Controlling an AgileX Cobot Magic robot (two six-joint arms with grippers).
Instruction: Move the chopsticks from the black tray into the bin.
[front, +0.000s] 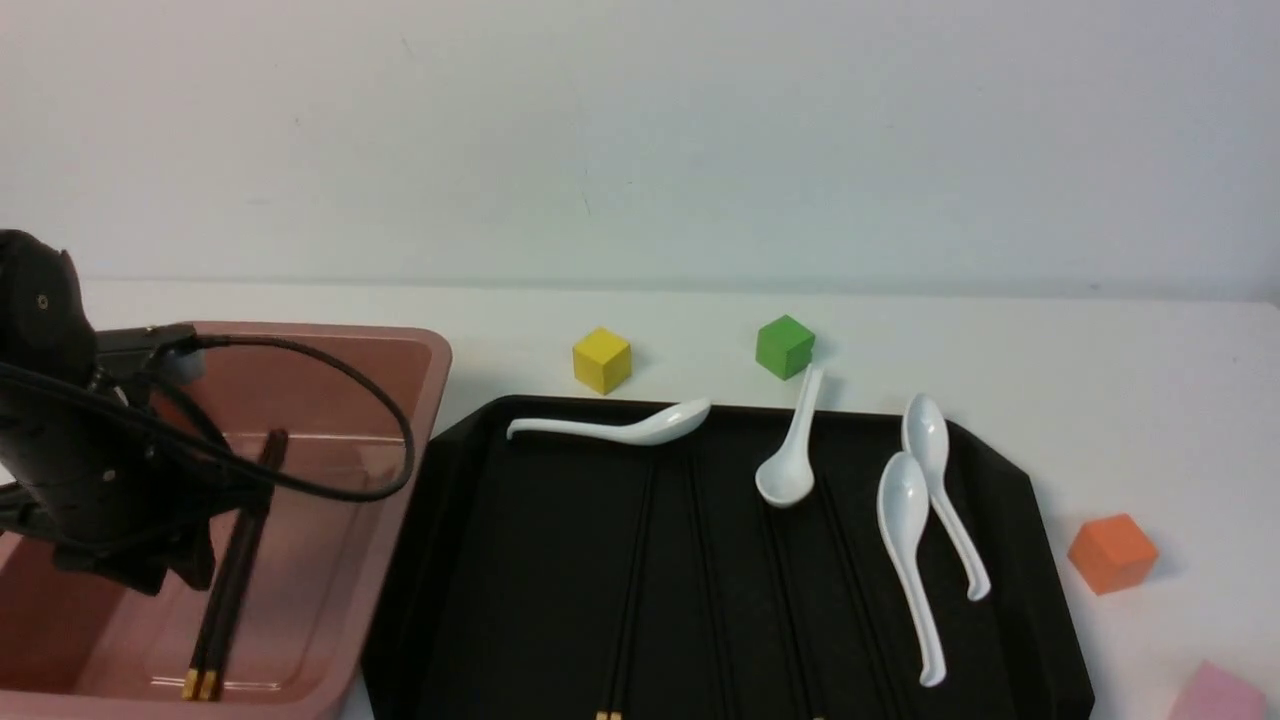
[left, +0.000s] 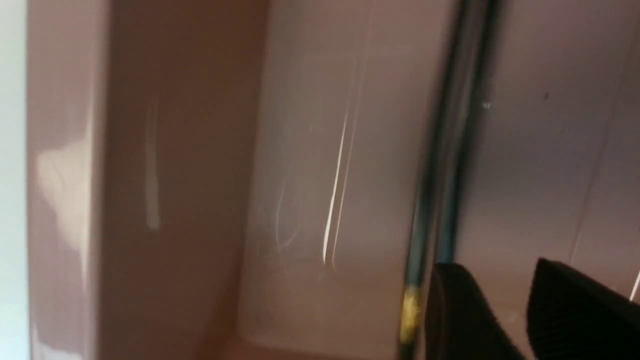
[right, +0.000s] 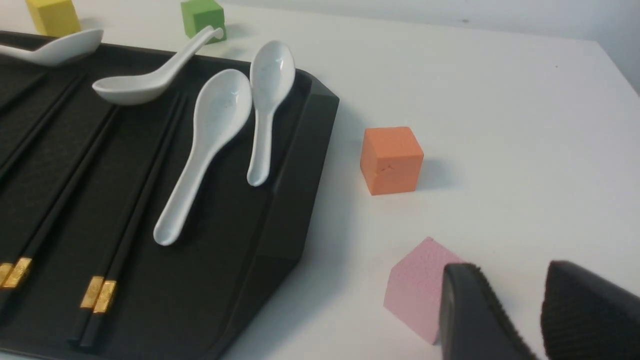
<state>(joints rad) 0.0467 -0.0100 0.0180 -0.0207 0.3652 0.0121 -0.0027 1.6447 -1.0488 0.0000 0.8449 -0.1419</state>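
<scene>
Four white spoons (front: 640, 428), all on one black tray (front: 1000, 480). Four blocks: one yellow block (front: 601, 360), one green block (front: 785, 346), one orange block (front: 1112, 552), one pink block (front: 1220, 695). One pink bin (front: 330, 332), left, holding two chopsticks (front: 232, 560). On tray: two gold-banded pairs (right: 131, 220) at least; more sticks further left, count unclear.

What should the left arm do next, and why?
Probably lift the left end effector straight up out of the bin, then move over to the tray. It is open with nothing in it. One pair of chopsticks already lies in the bin beside it, and more chopsticks wait on the tray.
</scene>
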